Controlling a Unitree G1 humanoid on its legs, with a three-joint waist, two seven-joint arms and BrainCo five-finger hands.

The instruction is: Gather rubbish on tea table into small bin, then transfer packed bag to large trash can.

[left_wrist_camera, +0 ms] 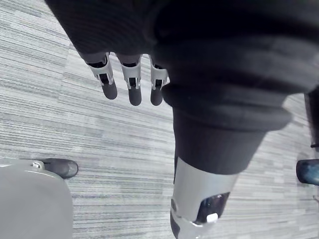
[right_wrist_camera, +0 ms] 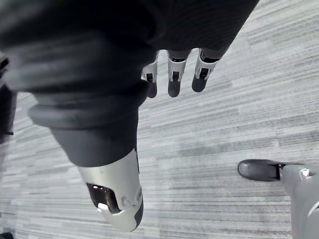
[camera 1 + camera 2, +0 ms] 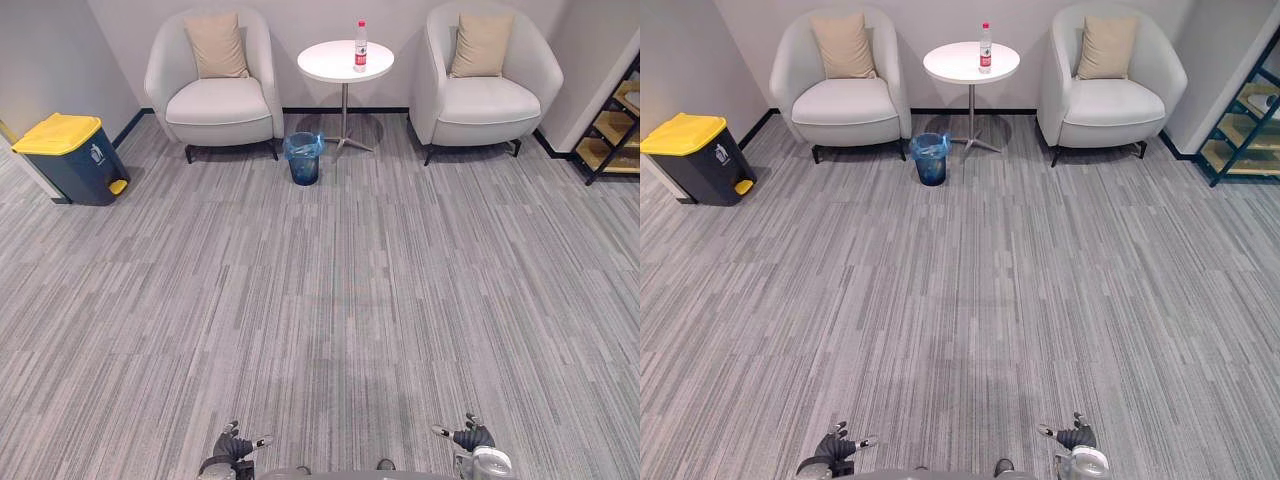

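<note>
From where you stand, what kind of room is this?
Likely an office lounge or waiting corner: left armchair and right armchair flank a small round table, with a yellow-lidded trash can off to the left.

From the head, looking down and forward to the far table (image 3: 345,62), shared by both eye views. From each wrist, very close, down past left hand (image 1: 130,82) and right hand (image 2: 173,74) onto carpet (image 1: 99,144).

We count 2 pale armchairs, the left armchair (image 3: 215,105) and the right armchair (image 3: 485,100), and 2 beige cushions (1 per seat), the left cushion (image 3: 216,45) and the right cushion (image 3: 481,45). We also count 1 round table (image 3: 328,63), 1 bottle (image 3: 360,47), 1 small bin (image 3: 303,162), 1 large trash can (image 3: 75,160) and 1 shelf unit (image 3: 615,125).
</note>
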